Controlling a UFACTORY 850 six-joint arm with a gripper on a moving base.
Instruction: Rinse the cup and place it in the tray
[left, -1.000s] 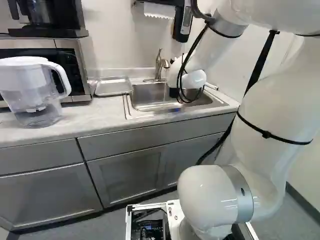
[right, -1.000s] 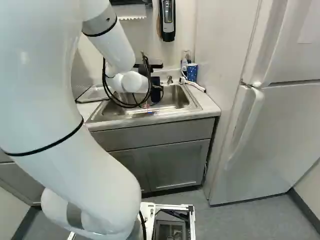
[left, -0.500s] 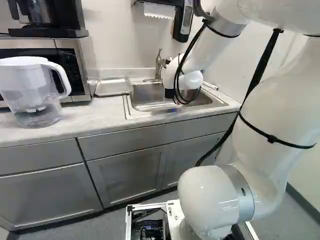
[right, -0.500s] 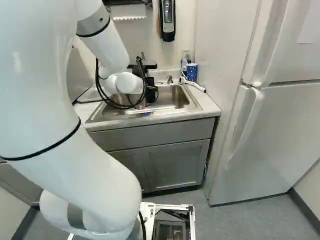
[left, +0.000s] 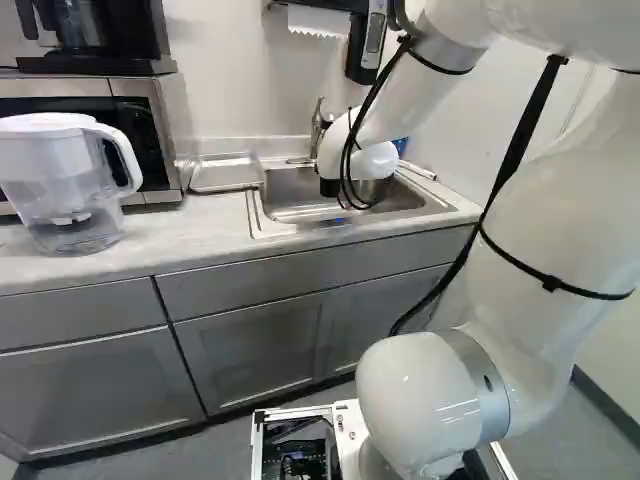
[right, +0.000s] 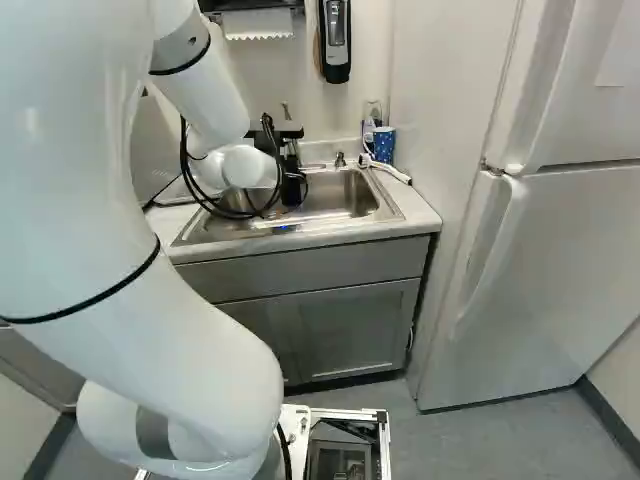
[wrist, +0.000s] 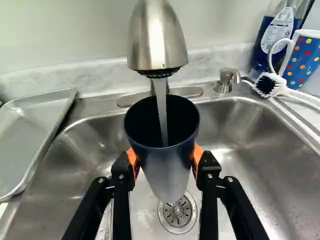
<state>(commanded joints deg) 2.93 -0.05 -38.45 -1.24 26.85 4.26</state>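
While your orange-padded black fingers (wrist: 121, 168) grasp the dark, glossy, tapered cup (wrist: 167, 167) from both sides, you have its mouth under the brushed-metal faucet (wrist: 156, 40), water (wrist: 160, 97) running into it. Below the cup lies the rectangular stainless sink (wrist: 255, 150); beside that, the shallow silver metal tray (wrist: 30, 135) rests on your pale marbled surface (left: 200, 230).

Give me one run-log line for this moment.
jaws shut on dark cup | cup mouth under faucet | water running in | held over sink | metal tray beside sink, cup not yet placed
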